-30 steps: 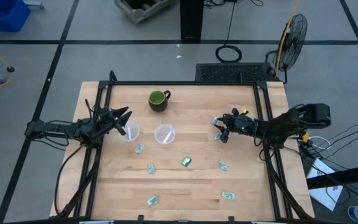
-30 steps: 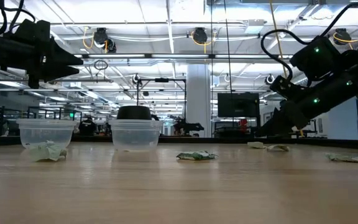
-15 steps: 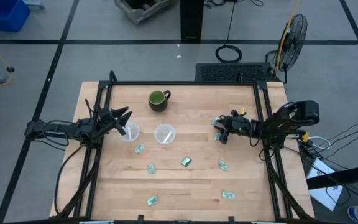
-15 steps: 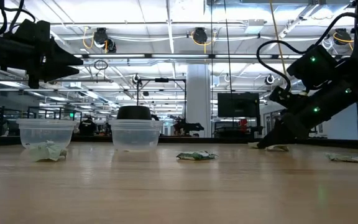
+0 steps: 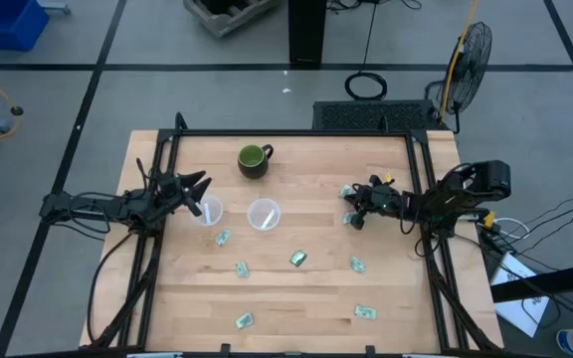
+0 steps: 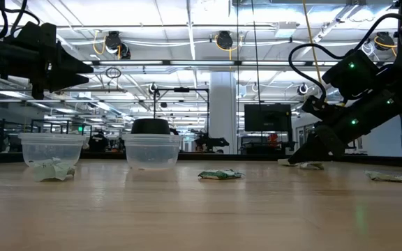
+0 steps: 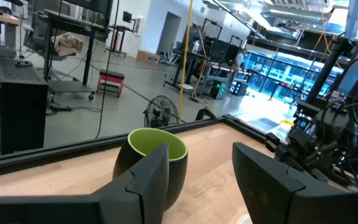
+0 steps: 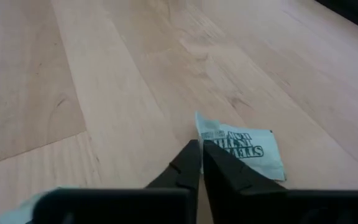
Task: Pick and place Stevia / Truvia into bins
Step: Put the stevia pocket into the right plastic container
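Observation:
My right gripper (image 5: 352, 206) is down at the table top on the right side, shut on a pale green and white Stevia sachet (image 8: 244, 151). A second sachet (image 8: 17, 208) lies close beside it. My left gripper (image 5: 197, 192) hangs open above the left of two clear cups (image 5: 208, 211) (image 5: 263, 214), touching nothing. In the left wrist view its fingers (image 7: 148, 180) frame the dark green mug (image 7: 151, 158). Several more sachets lie flat on the wood, among them ones at mid table (image 5: 297, 259) and front right (image 5: 366, 311). My right gripper pinches the sachet's near edge (image 8: 202, 138) between its two fingertips, close to one raised corner. The fingers slant down from the table's right side. The rest of the sachet (image 8: 253, 158) lies flat on the wood.
The green mug (image 5: 254, 159) stands at the far middle of the table. A crumpled sachet (image 6: 53, 169) lies in front of the left cup (image 6: 51, 148). A black frame (image 5: 296, 133) rims the table. Bare wood stretches across the table's near half between the scattered sachets.
My right gripper has dropped to the table top at the sachets on the right, and its fingers have come together on one sachet's edge. The sachet still lies on the wood.

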Controlling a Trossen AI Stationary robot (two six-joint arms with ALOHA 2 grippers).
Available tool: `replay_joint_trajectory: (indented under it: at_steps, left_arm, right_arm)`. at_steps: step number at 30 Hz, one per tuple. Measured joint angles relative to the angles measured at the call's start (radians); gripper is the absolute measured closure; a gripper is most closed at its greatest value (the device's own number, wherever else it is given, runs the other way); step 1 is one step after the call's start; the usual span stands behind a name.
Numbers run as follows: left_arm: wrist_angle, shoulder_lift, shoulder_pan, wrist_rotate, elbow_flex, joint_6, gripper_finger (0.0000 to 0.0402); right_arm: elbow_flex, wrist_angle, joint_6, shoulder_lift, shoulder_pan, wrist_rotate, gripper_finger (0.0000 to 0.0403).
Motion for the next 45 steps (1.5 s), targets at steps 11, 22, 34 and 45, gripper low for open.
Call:
replay_joint_trajectory:
  at_steps: [11, 22, 34, 45]
  left_arm:
    - [0.001, 0.0, 0.0, 0.0, 0.0, -0.003, 0.0218]
    - [0.006, 0.0, 0.0, -0.001, 0.0, -0.005, 0.0218]
    - [0.005, 0.0, 0.0, 0.003, 0.0, -0.035, 0.0218]
    - [-0.016, 0.0, 0.0, 0.022, 0.0, -0.053, 0.0218]
  right_arm:
    - [0.053, 0.393, 0.03, -0.001, 0.048, -0.142, 0.0402]
    - [0.724, -0.559, -0.253, 0.047, 0.164, -0.216, 0.0402]
    - [0.946, -0.367, -0.226, 0.368, 0.189, -0.281, 0.0403]
    - [0.958, -0.371, -0.219, 0.44, 0.177, -0.211, 0.0403]
